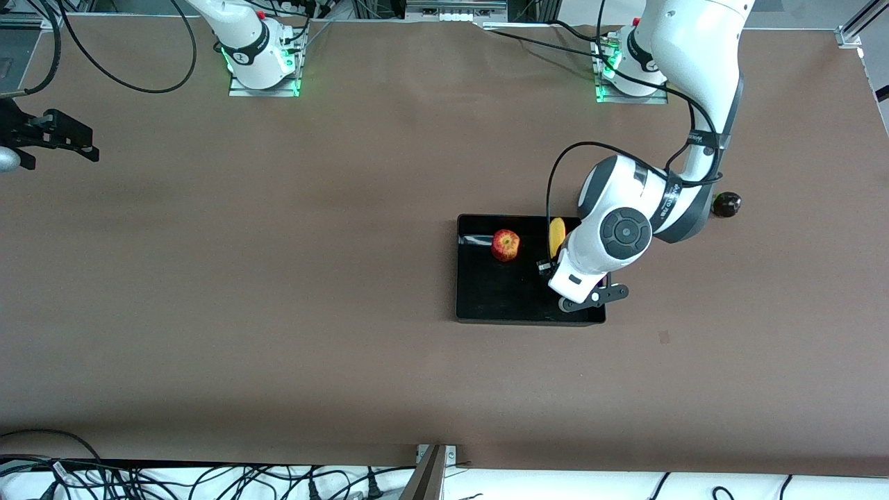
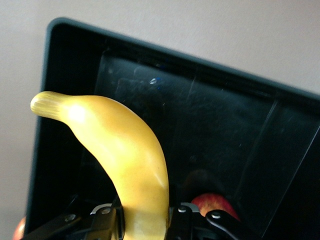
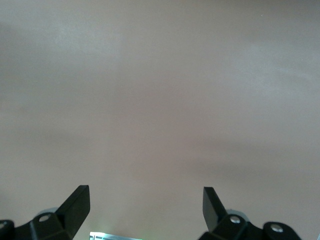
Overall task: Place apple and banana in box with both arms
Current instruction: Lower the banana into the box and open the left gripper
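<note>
The box (image 1: 486, 305) sits right of the frame's centre; the apple (image 1: 505, 244) lies in its upper part; the banana (image 1: 556, 236) is over its upper right corner, clamped in the left gripper (image 2: 145, 222).

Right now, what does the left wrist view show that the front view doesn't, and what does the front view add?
Only the left wrist view shows the left gripper shut on the banana, its fingers clamped on the fruit's sides over the box.

Only the front view shows the right gripper waiting open over bare table at the right arm's end, and a dark round fruit outside the box, toward the left arm's end.

Both show the banana, the apple lying in the box, and the box itself.
</note>
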